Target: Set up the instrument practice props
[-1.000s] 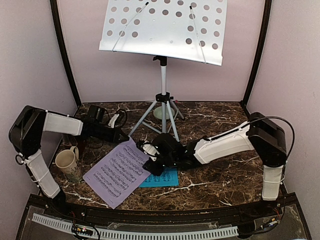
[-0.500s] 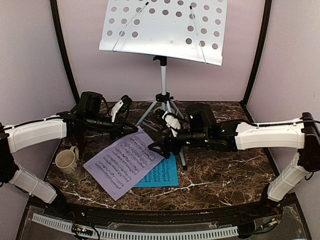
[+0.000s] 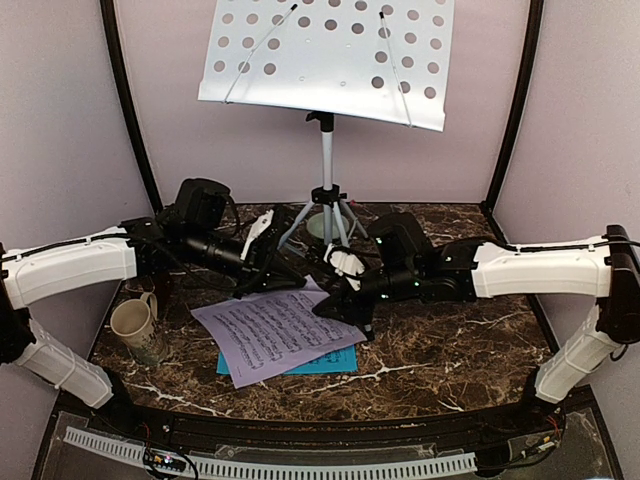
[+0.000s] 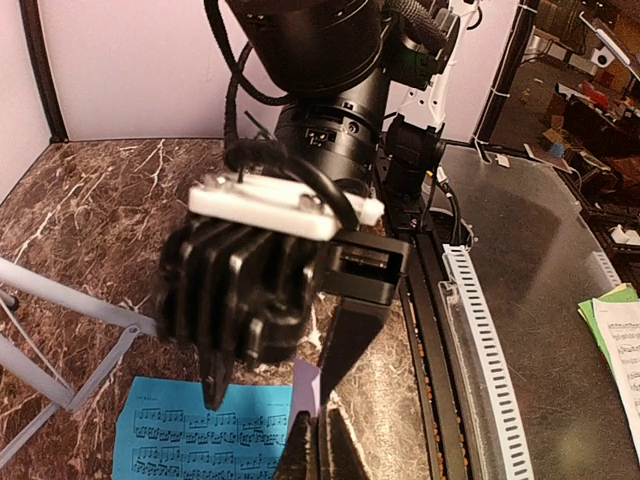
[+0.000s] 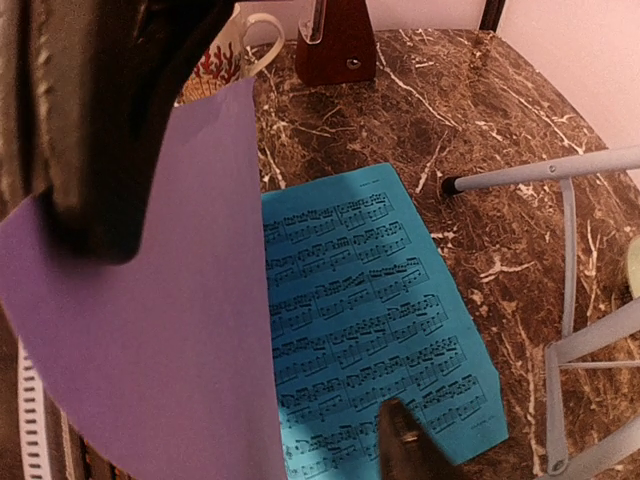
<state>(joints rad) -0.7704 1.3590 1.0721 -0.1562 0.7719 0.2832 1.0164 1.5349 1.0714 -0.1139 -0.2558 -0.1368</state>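
Edge of lilac sheet (image 3: 270,335) in closed left tool (image 3: 294,283), over bright-blue sheet (image 5: 370,300)

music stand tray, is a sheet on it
No, the tray is bare; the lilac sheet and blue sheet are down near the tabletop.

The left arm (image 3: 70,265) and the right arm (image 3: 545,265) wear white covers along their long links, with black joint housings between them. Just behind the left gripper (image 3: 287,283) and the right gripper (image 3: 332,300), each wrist is a black cylinder carrying a small white bracket. Up close, the body behind the right claw is black and ribbed, capped by a screwed white plate, with black cables looping back from it.
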